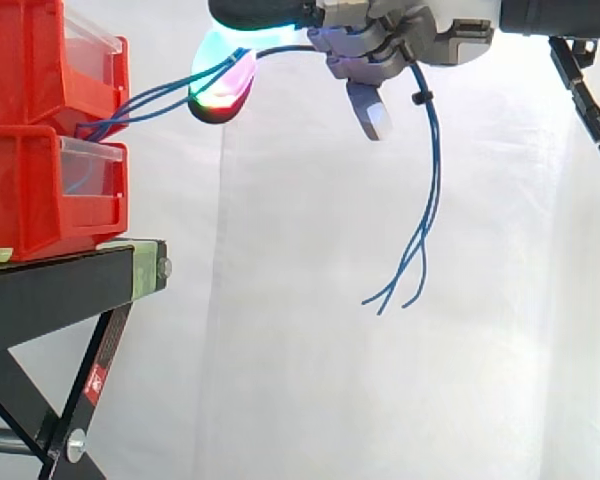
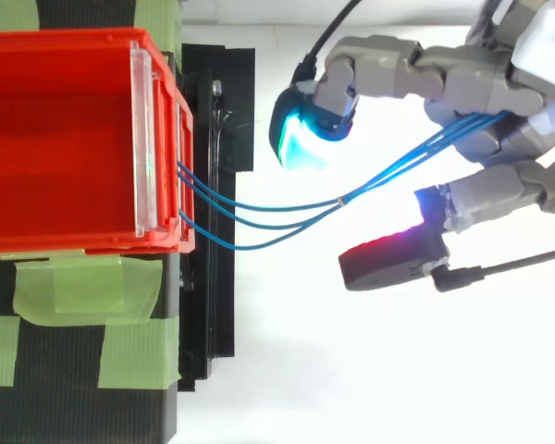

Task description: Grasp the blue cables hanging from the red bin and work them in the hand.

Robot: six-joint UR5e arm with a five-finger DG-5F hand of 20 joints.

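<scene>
A black stand point(image 1: 60, 285) rests on slanted legs ahead of me, before a white curtain point(image 1: 320, 390). Strips of green tape point(image 2: 83, 289) lie across its top and wrap the end facing me. I see a bolt point(image 1: 164, 267) at that end and a red label point(image 1: 95, 381) on one leg.

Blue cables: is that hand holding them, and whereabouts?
Yes: the hand grips the blue cables midway along, between the red bin and their dangling free ends.

Three blue cables point(image 2: 340, 199), two red bins point(image 1: 25, 190).
</scene>
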